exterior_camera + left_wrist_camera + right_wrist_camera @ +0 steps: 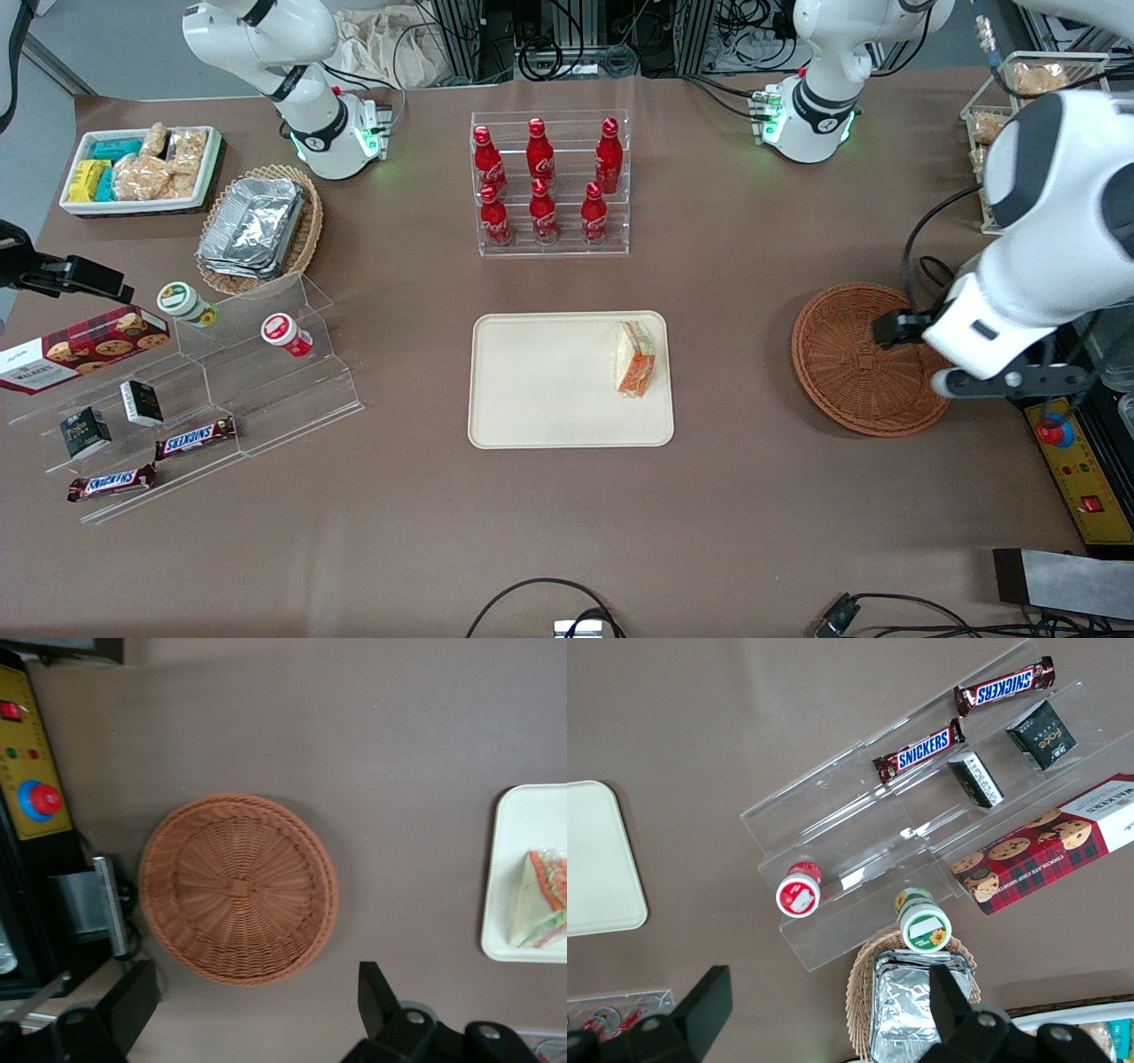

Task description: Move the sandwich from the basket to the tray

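Above the basket (237, 889) rim, the gripper (257, 1010) hangs spread.

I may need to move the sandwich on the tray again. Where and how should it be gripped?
Probably from above, closing across the two flat bread faces of the sandwich, which stands on edge on the tray near the rim toward the working arm, filling edge visible. The open hand is above the empty basket.

The wrapped triangular sandwich (635, 358), white bread with orange and green filling, lies on the flat cream tray (549, 390) near its edge toward the working arm, while the round reddish-brown wicker basket (850, 372) sits empty, well apart, under the open-fingered gripper (257, 1014).
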Robot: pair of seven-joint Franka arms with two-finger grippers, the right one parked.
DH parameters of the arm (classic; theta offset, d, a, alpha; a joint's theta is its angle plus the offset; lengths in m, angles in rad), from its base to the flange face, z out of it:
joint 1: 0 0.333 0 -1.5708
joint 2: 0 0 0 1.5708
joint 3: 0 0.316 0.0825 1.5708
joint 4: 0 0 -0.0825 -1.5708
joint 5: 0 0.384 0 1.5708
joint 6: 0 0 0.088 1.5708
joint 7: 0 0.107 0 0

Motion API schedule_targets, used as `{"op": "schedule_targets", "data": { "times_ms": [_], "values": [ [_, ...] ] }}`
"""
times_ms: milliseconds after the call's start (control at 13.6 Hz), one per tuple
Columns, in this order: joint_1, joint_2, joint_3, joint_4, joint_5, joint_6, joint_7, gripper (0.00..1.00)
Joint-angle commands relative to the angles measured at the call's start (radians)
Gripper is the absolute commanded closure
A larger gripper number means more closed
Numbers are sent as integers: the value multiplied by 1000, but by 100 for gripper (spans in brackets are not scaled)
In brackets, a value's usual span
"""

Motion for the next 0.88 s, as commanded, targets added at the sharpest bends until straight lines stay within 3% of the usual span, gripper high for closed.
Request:
{"op": "schedule_targets", "data": {
  "times_ms": [0, 515, 810],
  "values": [
    [-25, -97, 98, -52, -43, -17, 131, 0],
    [-43, -246, 132, -58, -43, -169, 177, 0],
    [-42, -294, 134, -127, -55, -160, 154, 0]
  ]
}}
